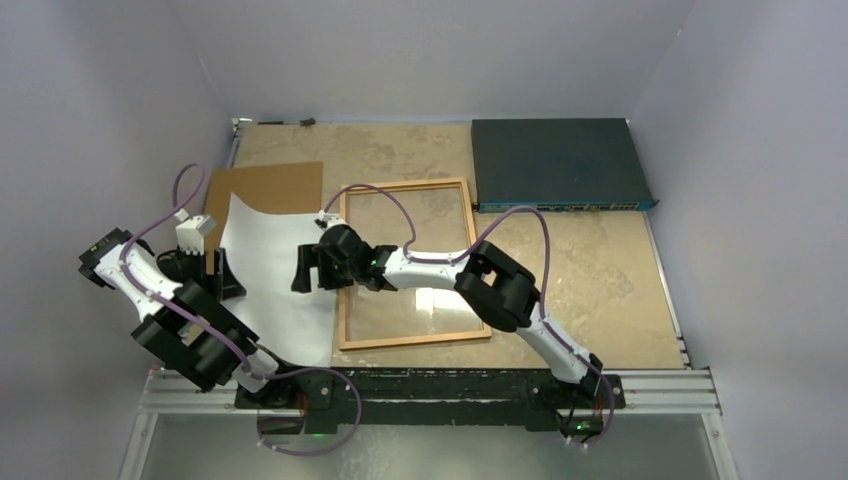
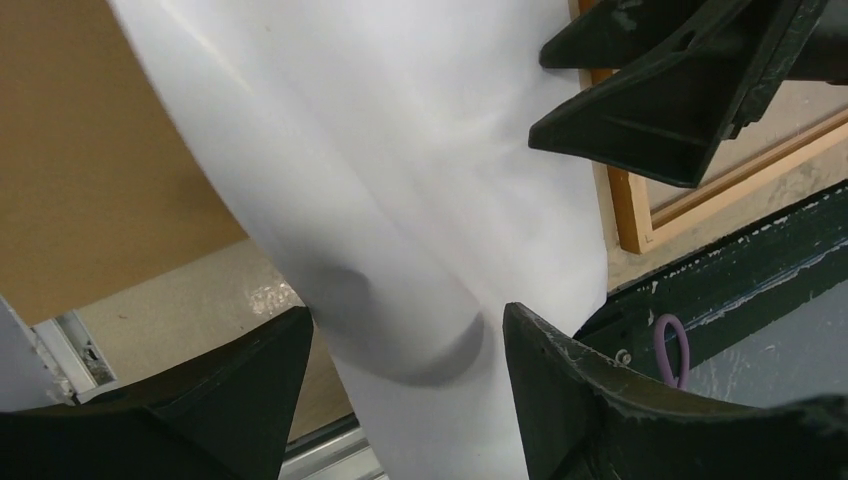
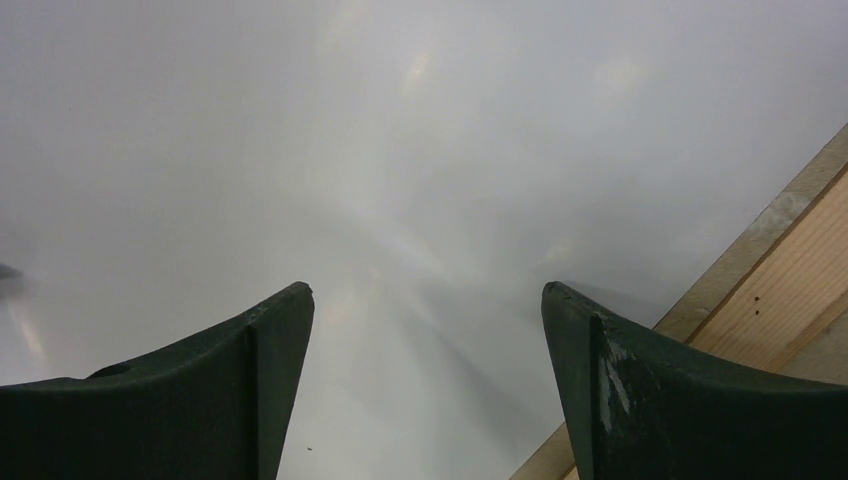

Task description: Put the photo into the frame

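Observation:
The photo lies white back up, left of the frame, and bows upward. In the left wrist view the photo curls between the fingers of my left gripper, which stand apart on either side of the sheet's near-left part. My left gripper sits at the photo's left edge. My right gripper hovers open over the photo's right edge. From its wrist, the right gripper shows only the white sheet below, with the frame's wooden edge at right.
A plain brown backing board lies behind the photo at the back left. A dark blue flat box sits at the back right. The black rail runs along the table's near edge.

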Robot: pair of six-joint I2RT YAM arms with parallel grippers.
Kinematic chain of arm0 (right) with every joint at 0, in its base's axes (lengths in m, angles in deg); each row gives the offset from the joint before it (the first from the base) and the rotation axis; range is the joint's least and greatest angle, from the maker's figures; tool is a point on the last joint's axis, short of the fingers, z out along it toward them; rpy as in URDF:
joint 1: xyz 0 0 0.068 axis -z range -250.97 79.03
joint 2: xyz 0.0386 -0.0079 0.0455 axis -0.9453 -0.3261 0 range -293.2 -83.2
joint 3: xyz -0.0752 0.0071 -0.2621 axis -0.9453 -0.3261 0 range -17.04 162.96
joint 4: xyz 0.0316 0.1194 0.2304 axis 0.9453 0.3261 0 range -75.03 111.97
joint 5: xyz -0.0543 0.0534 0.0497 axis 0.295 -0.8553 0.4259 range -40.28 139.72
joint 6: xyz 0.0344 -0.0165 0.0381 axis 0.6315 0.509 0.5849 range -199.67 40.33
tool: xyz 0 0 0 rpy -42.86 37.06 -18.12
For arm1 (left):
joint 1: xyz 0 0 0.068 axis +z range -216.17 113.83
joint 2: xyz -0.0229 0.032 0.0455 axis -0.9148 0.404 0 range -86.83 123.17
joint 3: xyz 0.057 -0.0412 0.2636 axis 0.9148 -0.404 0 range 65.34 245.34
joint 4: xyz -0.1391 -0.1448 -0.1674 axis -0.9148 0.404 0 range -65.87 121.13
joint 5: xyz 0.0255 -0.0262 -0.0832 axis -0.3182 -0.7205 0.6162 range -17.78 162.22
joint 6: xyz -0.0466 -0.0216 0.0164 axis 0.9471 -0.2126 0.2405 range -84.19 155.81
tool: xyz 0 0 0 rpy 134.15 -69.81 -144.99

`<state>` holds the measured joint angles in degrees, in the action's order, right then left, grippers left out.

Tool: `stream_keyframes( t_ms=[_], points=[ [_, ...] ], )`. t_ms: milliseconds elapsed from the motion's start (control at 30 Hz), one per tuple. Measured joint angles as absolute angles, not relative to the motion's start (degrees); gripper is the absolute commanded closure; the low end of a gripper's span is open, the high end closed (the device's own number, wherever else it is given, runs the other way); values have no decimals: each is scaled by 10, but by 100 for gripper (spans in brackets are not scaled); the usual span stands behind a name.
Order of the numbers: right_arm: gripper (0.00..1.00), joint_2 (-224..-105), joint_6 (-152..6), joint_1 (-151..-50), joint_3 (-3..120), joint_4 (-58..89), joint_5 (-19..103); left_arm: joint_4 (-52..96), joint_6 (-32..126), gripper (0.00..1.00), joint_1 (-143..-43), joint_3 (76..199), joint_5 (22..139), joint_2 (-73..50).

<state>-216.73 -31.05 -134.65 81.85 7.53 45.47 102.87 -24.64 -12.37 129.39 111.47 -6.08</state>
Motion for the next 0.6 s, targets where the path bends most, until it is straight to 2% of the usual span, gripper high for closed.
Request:
stream_keyframes(
  t_ms=[600],
  points=[
    [12,-2162,-308,-1344,805,60,450,1051,-247,43,-131,1324,1144,-73]
  ],
)
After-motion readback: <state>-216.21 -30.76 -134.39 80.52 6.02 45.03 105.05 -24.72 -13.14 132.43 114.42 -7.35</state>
